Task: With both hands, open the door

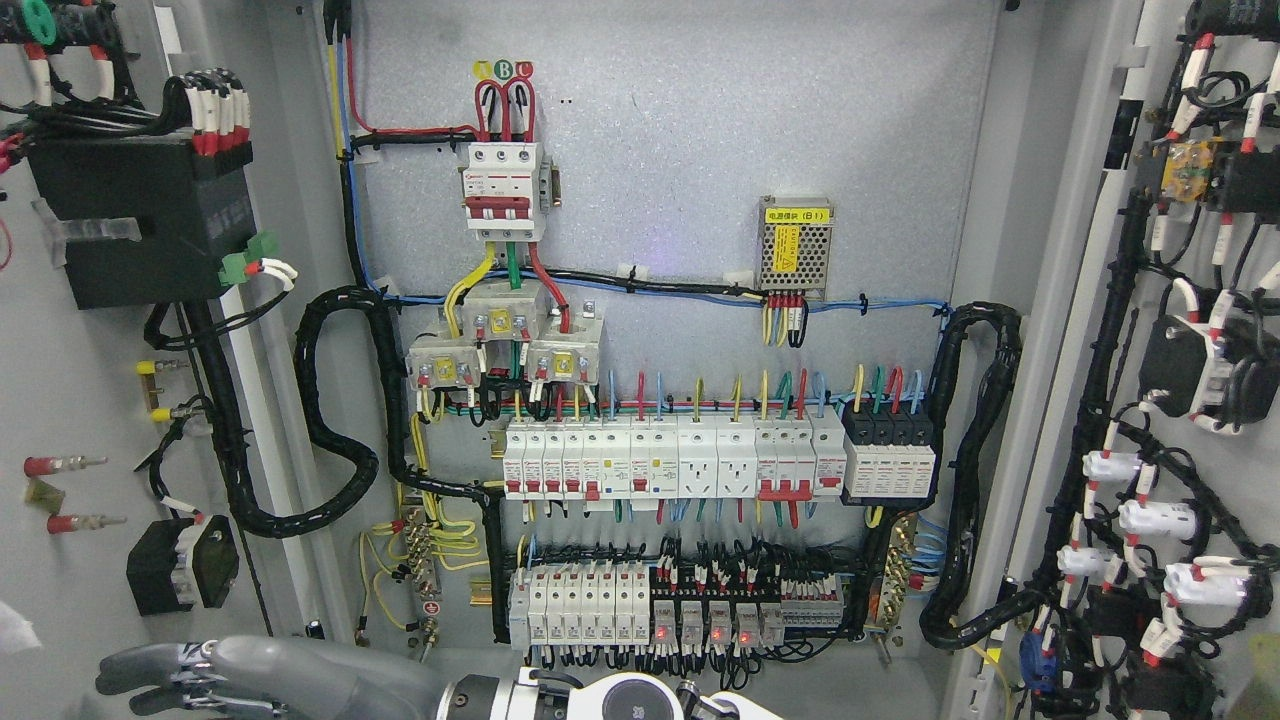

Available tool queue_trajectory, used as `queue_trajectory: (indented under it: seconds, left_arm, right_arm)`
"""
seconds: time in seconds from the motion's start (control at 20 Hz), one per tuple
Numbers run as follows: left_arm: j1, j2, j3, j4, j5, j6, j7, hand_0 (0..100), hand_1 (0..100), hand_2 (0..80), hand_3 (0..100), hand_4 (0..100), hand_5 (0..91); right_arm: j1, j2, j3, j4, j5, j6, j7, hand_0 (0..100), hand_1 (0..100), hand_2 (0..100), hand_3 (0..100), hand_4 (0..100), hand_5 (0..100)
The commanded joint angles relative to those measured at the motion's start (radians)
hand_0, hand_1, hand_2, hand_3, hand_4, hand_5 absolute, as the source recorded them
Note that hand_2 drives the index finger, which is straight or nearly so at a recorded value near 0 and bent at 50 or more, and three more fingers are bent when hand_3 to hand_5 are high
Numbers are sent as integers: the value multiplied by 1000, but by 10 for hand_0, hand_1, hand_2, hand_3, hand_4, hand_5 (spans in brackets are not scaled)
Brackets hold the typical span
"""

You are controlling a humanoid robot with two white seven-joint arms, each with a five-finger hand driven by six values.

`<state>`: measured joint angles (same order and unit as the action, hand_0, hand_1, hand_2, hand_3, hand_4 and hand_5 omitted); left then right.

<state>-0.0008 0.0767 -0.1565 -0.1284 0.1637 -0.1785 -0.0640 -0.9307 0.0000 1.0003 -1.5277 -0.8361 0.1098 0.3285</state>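
doors: left door (70, 400) and right door (1245, 500) already wide open | stiff steel, wiring-heavy, probably best grabbed by the free edges | hand (180, 680): near-left, fingers loosely spread, empty

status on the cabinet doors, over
one hand low at bottom left, side unclear, holding nothing. left door and right door both swung wide, breaker panel exposed. nothing in the way.
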Motion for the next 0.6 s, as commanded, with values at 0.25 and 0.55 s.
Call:
queue_trajectory:
  seconds: [0.25, 0.55]
  left_arm:
    - [19, 6, 0, -47, -1, -3, 0, 296, 0, 27, 27, 37, 0]
    - [66, 20, -1, -199, -3, -3, -16, 296, 0, 27, 27, 38, 0]
  right_arm:
    - [171, 0, -166, -153, 55, -10, -6, 218, 0, 0, 0, 0, 0]
    - [299, 0, -204, -249, 55, -83, -6, 218, 0, 0, 0, 0, 0]
